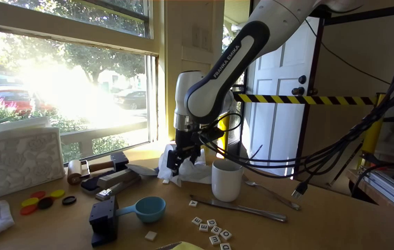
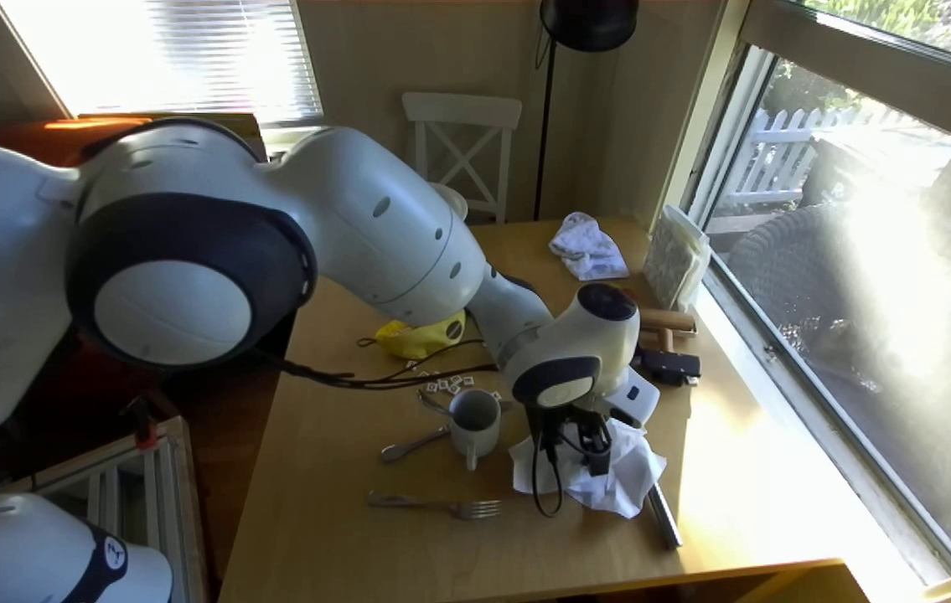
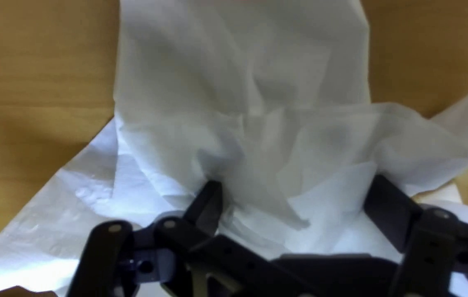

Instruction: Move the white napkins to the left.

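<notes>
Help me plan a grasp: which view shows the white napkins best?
Wrist view: the white napkins appear large, folds visible between the fingers of the open gripper. Both exterior views show them smaller, partly hidden by the gripper.

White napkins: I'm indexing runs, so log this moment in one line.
white napkins: crumpled on table | gripper: open, at white napkins | grasp: none | mug: upright nearby

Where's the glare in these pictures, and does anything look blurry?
In both exterior views, sun glare washes out part of the window; in an exterior view, the blinds are overexposed too; in the wrist view, the napkins and tool look soft and blurred.
</notes>
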You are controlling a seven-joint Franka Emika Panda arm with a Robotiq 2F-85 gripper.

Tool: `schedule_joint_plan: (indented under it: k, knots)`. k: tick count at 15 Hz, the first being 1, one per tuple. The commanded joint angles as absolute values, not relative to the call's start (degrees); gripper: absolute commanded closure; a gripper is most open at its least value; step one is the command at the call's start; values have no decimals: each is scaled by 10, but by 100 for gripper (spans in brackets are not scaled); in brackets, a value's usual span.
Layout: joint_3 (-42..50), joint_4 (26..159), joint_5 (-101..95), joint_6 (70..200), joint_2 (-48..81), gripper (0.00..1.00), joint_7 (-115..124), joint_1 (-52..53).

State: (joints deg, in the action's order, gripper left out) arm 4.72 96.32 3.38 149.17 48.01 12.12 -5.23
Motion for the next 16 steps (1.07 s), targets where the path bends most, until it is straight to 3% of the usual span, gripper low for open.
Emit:
schedule_joint_plan:
  k: [1,9,16]
  knots:
    - [45,935,52,1479,497,40,119,-59]
    - [31,971,65,1497,435,98,106,-70]
    - [17,1032,98,1536,335,99,82,-85]
